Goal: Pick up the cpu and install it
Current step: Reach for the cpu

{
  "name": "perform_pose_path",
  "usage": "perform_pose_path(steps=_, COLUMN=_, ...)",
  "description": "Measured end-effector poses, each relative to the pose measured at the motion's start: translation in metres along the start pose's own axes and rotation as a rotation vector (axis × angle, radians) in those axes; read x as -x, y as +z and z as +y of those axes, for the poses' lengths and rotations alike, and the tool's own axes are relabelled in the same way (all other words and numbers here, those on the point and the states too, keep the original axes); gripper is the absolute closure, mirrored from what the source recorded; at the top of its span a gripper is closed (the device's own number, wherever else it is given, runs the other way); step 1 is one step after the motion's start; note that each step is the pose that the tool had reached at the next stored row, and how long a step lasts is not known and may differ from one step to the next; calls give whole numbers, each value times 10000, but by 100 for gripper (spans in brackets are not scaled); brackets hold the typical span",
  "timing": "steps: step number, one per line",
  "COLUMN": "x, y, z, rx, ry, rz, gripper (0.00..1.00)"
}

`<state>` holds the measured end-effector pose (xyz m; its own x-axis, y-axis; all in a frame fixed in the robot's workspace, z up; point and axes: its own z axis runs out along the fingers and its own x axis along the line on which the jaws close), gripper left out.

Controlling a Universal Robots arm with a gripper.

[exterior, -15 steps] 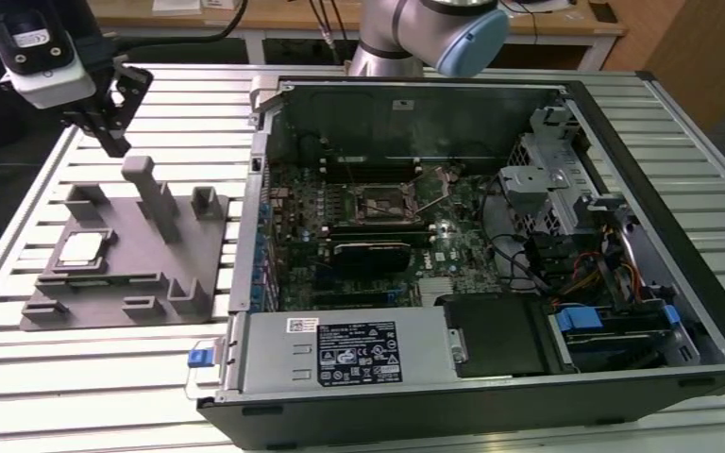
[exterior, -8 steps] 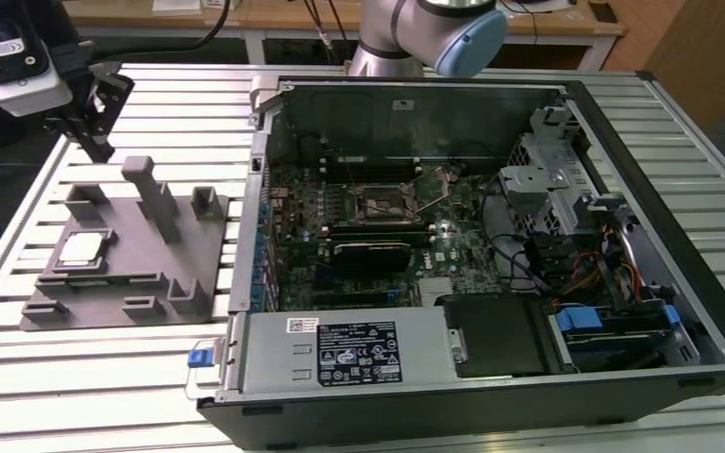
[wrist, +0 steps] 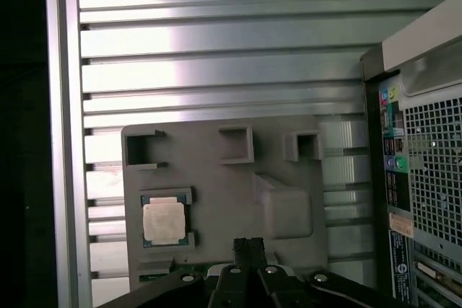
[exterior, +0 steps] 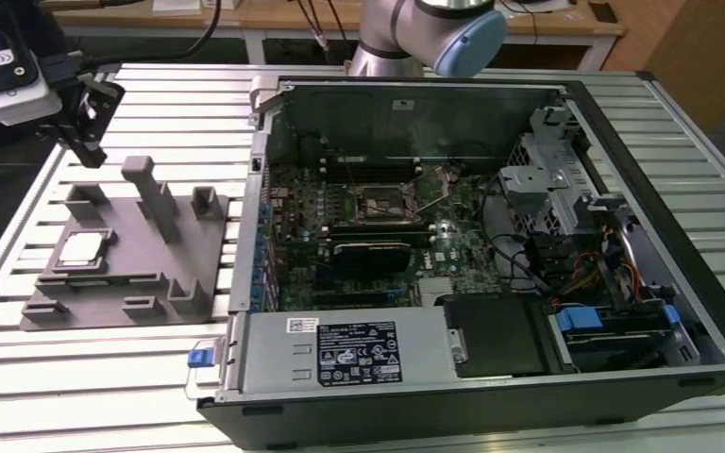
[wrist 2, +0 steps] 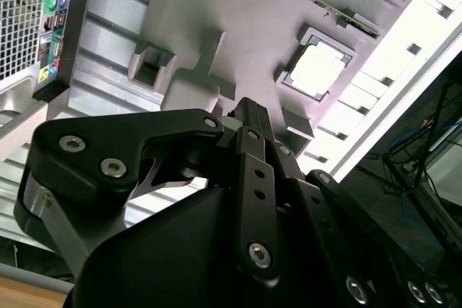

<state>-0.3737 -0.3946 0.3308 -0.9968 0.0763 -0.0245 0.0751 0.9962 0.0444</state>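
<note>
One cpu [exterior: 80, 248] lies in its pocket on the grey tray [exterior: 124, 294], at the exterior view's left — the gripper [exterior: 90, 151] hangs upper left of the frame, fingers [wrist: 242, 250] together, empty.

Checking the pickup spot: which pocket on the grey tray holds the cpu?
The framed pocket toward the exterior view's left of the tray; only it has the pale cpu lying inside.

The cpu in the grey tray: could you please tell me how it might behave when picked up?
The cpu looks thin and flat with a metal top, so probably stiff and light. That smooth top may be slippery. It sits in a recess of the grey tray, so it likely won't slide when nudged.
</note>
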Motion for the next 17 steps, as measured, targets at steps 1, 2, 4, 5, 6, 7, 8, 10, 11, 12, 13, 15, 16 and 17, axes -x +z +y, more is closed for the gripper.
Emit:
perform_pose_path(steps=1, x=-11, y=11, z=-1, rx=0, ry=0, rz=0, gripper=89)
perform_pose_path(steps=2, x=-24, y=20, z=-3, rx=-2, ry=0, rz=2, gripper=89)
perform_pose_path(steps=4, x=-53, y=42, z=-6, rx=-1, ry=0, rz=2, gripper=89)
perform_pose_path(steps=5, x=-69, y=54, z=-8, rx=-1, ry=0, rz=1, gripper=89)
perform_pose_path(steps=6, x=-83, y=66, z=-9, rx=-1, ry=-1, rz=1, gripper=89)
perform_pose_path(steps=7, x=-97, y=78, z=-11, rx=-1, ry=0, rz=1, gripper=89)
perform_pose_path(steps=8, x=-110, y=90, z=-12, rx=0, ry=0, rz=0, gripper=89)
perform_pose_path(steps=10, x=-138, y=113, z=-16, rx=-1, ry=0, rz=1, gripper=89)
perform_pose_path(steps=11, x=-155, y=125, z=-18, rx=-1, ry=-1, rz=2, gripper=89)
perform_pose_path(steps=12, x=-171, y=137, z=-19, rx=-1, ry=0, rz=2, gripper=89)
perform_pose_path(steps=13, x=-187, y=149, z=-21, rx=-1, ry=0, rz=1, gripper=89)
perform_pose_path(steps=15, x=-218, y=173, z=-24, rx=-1, ry=0, rz=1, gripper=89)
perform_pose_path(steps=16, x=-233, y=184, z=-26, rx=0, ry=0, rz=1, gripper=89)
perform_pose_path(steps=17, x=-248, y=195, z=-27, rx=-1, ry=0, rz=1, gripper=89)
